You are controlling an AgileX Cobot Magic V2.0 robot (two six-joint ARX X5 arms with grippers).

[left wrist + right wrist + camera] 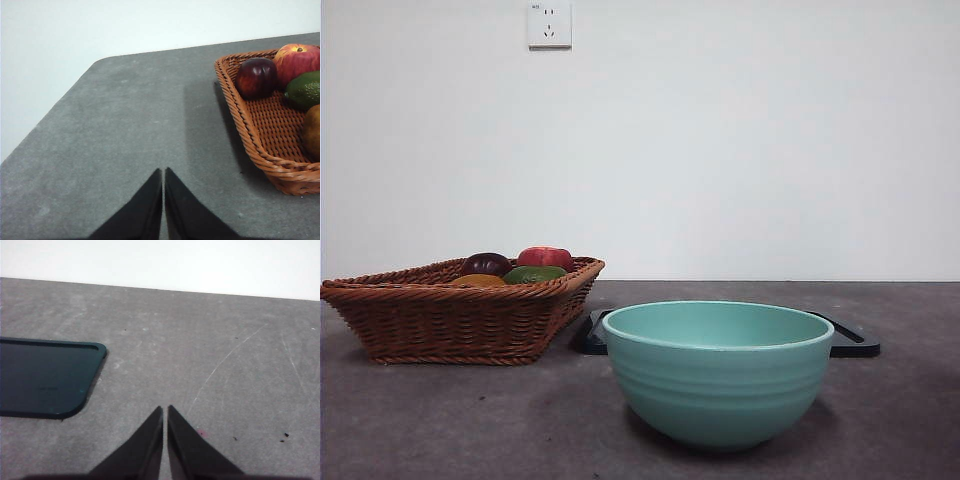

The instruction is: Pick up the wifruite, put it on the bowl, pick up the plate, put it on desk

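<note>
Nothing is being held yet. The left gripper (pixel 163 172) is parked over bare desk (pixel 125 130) with its jaws pressed together and empty, just off the near rim of the wicker basket (pixel 260 145). The right gripper (pixel 165 410) is clamped shut on nothing too, over the desk beside a dark flat plate (pixel 45 377). Neither arm can be seen from the front.

The golden-brown fruit (pixel 312 132) is sitting in the basket, against the rim closest to the left gripper, so that arm looks best placed for the pick. To do it cleanly, the jaws would need to be opened wide before coming down, and the approach is probably best made from straight above, since the green fruit (pixel 306 90) is right next to it and could get nudged. The basket rim is raised, so a low sideways reach would likely catch on the weave.

Basket contents: a dark purple fruit (pixel 256 77), a red apple (pixel 298 62), the green one and the golden-brown one, all bunched toward one end.

The teal bowl (pixel 718 370) is at the front of the desk, nearer the camera than the basket. Only a strip of its inner wall can be seen from that low angle, and nothing shows above the rim. The plate is lying flat behind it, poking out on both sides.
</note>
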